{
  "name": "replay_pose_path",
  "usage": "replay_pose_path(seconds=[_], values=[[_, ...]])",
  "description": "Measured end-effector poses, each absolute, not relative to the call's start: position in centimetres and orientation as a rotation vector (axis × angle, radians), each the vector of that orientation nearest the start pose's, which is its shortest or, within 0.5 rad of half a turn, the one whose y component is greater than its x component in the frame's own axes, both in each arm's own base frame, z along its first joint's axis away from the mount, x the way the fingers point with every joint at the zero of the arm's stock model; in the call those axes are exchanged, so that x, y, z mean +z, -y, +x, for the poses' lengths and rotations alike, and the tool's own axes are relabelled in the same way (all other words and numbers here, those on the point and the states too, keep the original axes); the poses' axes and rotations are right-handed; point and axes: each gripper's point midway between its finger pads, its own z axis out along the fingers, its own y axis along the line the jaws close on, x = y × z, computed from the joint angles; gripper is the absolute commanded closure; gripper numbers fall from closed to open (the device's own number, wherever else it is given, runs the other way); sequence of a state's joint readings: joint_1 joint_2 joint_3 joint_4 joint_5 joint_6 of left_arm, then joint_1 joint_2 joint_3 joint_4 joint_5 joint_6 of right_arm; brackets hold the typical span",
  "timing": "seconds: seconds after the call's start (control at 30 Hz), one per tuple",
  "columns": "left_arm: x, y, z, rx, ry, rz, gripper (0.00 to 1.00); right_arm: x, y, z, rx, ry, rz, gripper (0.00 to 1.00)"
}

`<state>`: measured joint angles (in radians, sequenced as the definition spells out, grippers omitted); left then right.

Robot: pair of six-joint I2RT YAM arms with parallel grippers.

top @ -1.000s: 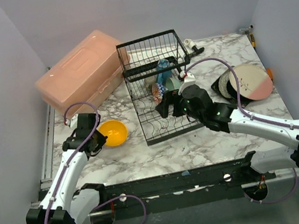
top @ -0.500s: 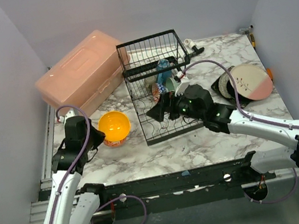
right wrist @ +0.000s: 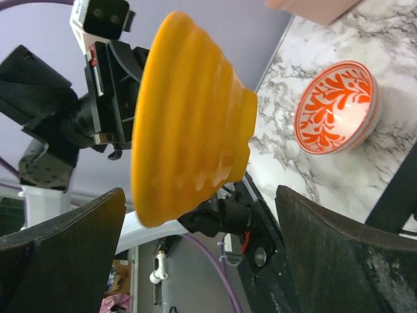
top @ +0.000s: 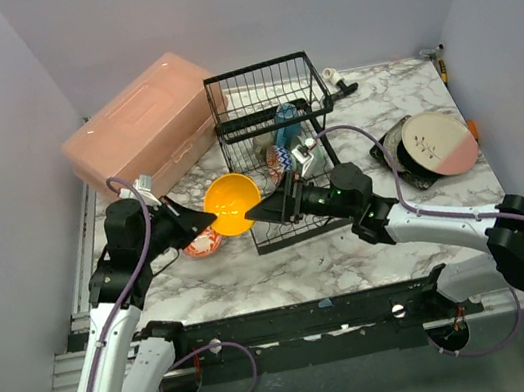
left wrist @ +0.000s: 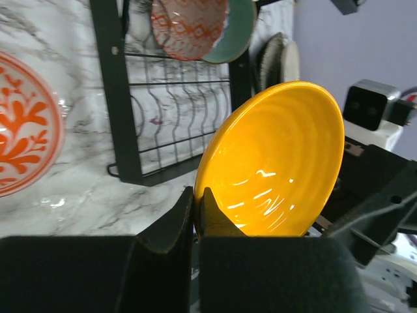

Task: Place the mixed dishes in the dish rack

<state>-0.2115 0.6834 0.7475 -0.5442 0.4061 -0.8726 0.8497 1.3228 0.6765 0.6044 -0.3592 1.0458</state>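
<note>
- The left pincer (top: 204,224) was clamped on the rim of the glossy yellow ceramic bowl (top: 233,203). It held the bowl on edge in the air, clear of the marble-patterned table (top: 353,251).
- The right pincer (top: 267,210) stood with its jaws wide apart, just across the bowl from the left one. The bowl's ribbed, conical underside faced it. No contact was visible, and the pose read as the opening of a hand-over.
- Done, as far as could be seen: beyond the right pincer, the black wire dish rack (top: 290,242) already carried a red-patterned bowl (left wrist: 189,26) and a mint green bowl (left wrist: 240,29). What looked like a blue-patterned bowl (top: 285,126) stood on edge with them.
- Left to do: a red-and-white patterned bowl (top: 202,244) sat upright on the table just below the left pincer. A large pink-and-cream plate (top: 441,144) lay over a dark plate (top: 391,148), well out to the far side of the right pincer. The yellow bowl itself was not yet racked.
- The task was judged to be roughly midway.
- Materials: the bowls were smooth and glazed, throwing sharp highlights. The rack was thin rigid wire with curved slots. A salmon-pink plastic box (top: 143,126), matt and translucent, sat behind the left pincer.
</note>
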Motion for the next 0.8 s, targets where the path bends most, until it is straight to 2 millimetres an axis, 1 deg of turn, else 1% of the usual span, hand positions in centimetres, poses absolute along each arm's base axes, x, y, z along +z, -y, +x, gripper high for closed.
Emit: replay_pose_path(seconds=[0.13,0.23,0.37,0.47,0.53,0.6,0.7,0.8], values=[[24.4,15.9,21.2,-1.183,-2.110,-0.422,1.00,25.0,-37.3,19.9,1.719,-1.873,-0.126,0.00],[24.9,16.6,21.1,-1.248,-2.096,-0.406,1.00,25.5,-37.2,19.8,1.738,-1.852,-0.117,0.00],[24.2,17.2,20.7,-1.306,-2.111,-0.410,1.00,25.9,-37.2,19.8,1.752,-1.839,-0.106,0.03],[23.6,17.3,20.5,-1.321,-2.129,-0.415,1.00,25.9,-37.2,19.9,1.751,-1.839,-0.104,0.08],[23.6,17.4,20.5,-1.325,-2.131,-0.412,1.00,26.0,-37.2,19.9,1.749,-1.837,-0.103,0.12],[23.5,17.4,20.5,-1.324,-2.132,-0.408,1.00,26.2,-37.2,20.0,1.745,-1.835,-0.104,0.17],[23.5,17.4,20.5,-1.319,-2.133,-0.400,1.00,26.3,-37.2,20.1,1.743,-1.831,-0.104,0.32],[23.4,17.4,20.5,-1.314,-2.133,-0.391,1.00,26.3,-37.2,20.1,1.746,-1.834,-0.093,0.56]])
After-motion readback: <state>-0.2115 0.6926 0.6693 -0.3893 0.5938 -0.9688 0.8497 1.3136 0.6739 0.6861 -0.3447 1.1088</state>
